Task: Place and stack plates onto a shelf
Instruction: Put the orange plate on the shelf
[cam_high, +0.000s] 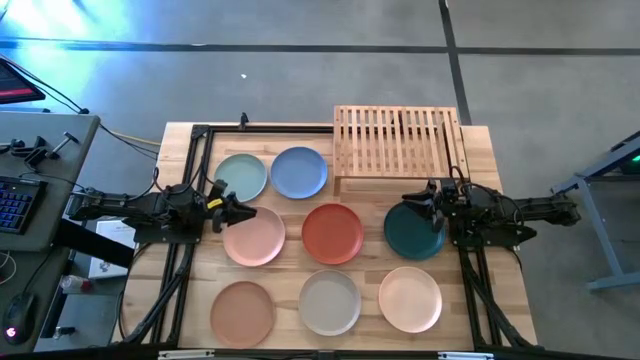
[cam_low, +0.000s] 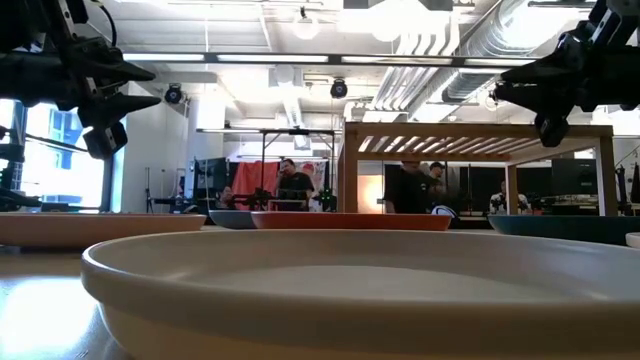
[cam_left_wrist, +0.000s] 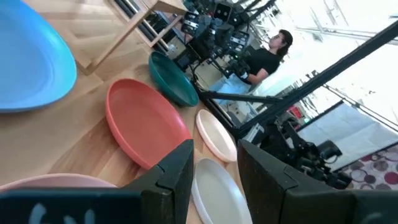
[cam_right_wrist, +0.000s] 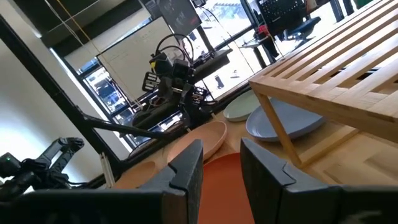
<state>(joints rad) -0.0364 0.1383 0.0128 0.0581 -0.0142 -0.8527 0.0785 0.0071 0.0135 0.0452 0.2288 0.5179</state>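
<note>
High view, plates: eight plates lie flat on the wooden table, none on the shelf. The mint green plate and blue plate sit side by side at the back; the pink plate, red-orange plate and dark teal plate form the middle row; the terracotta plate, grey-white plate and peach plate form the front row.
High view, shelf: bamboo rack at the table's back right, just behind the dark teal plate.
High view, left gripper: over the pink plate's back-left edge, holding nothing.
High view, right gripper: over the dark teal plate's back edge, holding nothing.
Low view: the grey-white plate fills the foreground; both grippers hang above the plates, clear of them; people stand in the room behind.
Left wrist view: the fingers stand apart with a narrow gap, empty, above the pink plate.
Right wrist view: the fingers stand slightly apart, empty; the shelf is close by.
</note>
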